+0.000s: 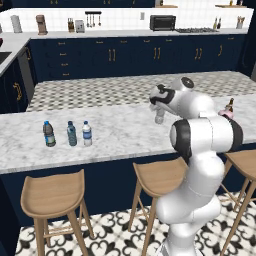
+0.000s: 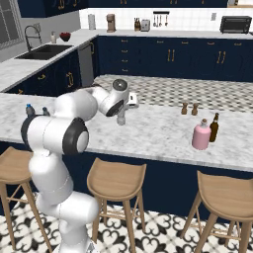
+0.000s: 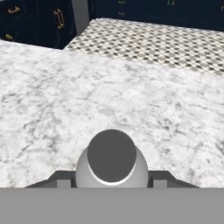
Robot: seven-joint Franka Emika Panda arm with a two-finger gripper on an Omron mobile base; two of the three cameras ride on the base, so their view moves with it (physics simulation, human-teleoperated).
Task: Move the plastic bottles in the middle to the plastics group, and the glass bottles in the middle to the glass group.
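My gripper [image 1: 159, 110] [image 2: 121, 111] is shut on the plain greyish-clear plastic bottle [image 1: 159, 118] [image 2: 121, 119] over the middle of the marble counter. The hand view looks down on the bottle's grey cap [image 3: 111, 156], with a dark fingertip at each side. I cannot tell if the bottle touches the counter. At the left stand the dark grey bottle [image 1: 48, 134], the teal bottle [image 1: 72, 134] and the blue-labelled water bottle [image 1: 87, 134] in a row. At the right the pink glass bottle [image 2: 200, 135] stands right beside the slim brown bottle [image 2: 214, 127].
Two small brown shakers [image 2: 184, 108] stand at the counter's far edge. Wooden stools [image 1: 52, 195] line the counter's near side. A sink [image 2: 43, 51] and dark cabinets lie beyond the tiled aisle. Bare marble [image 3: 65, 96] spreads around the held bottle.
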